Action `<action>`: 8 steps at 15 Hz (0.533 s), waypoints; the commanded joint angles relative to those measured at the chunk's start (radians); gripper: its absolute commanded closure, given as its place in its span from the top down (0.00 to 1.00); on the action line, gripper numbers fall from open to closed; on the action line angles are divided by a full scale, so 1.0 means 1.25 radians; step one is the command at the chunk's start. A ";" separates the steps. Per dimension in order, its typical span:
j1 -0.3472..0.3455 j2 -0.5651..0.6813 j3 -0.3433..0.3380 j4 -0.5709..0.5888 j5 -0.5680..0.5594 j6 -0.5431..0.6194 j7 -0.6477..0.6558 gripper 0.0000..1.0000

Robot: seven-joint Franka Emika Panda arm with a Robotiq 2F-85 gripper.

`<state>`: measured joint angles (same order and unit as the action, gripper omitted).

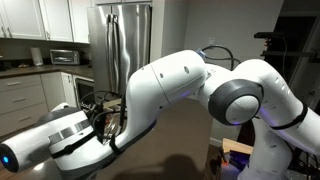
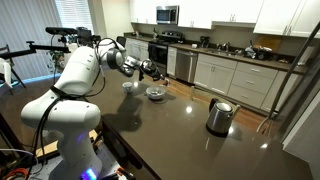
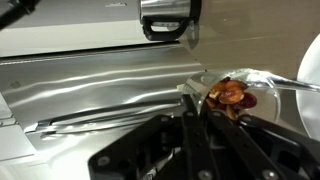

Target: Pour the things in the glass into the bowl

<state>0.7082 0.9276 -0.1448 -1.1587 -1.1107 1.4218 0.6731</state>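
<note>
Wrist view: the things (image 3: 232, 95), reddish-brown bits, lie bunched inside the clear glass (image 3: 256, 78), just beside the tips of the tool (image 3: 192, 95).
Tool state: the fingers look nearly together; I cannot tell whether they pinch the glass wall.
In an exterior view: the tool (image 2: 150, 69) hangs over or just behind the bowl (image 2: 156, 98), I cannot tell which, near the far left corner of the tabletop (image 2: 150, 135); the kettle (image 2: 219, 117) stands well apart, toward the right edge.
Risk, spill: tipping while off the bowl's middle would likely scatter bits over the rim onto the tabletop.
Risk, slip: a thin pinch on smooth glass may let it twist or drop mid-turn.
Risk, bounce: a fast pour into so shallow a bowl could send bits hopping out.
Risk, strike: lowering too far could shove the bowl toward the far edge.
</note>
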 commanded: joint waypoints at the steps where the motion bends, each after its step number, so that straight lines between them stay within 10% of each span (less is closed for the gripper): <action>1: -0.004 -0.016 0.008 0.008 0.018 -0.001 -0.014 0.04; 8: -0.003 -0.030 0.018 0.005 0.017 -0.002 -0.017 0.04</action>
<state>0.7090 0.9138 -0.1295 -1.1536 -1.1032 1.4231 0.6729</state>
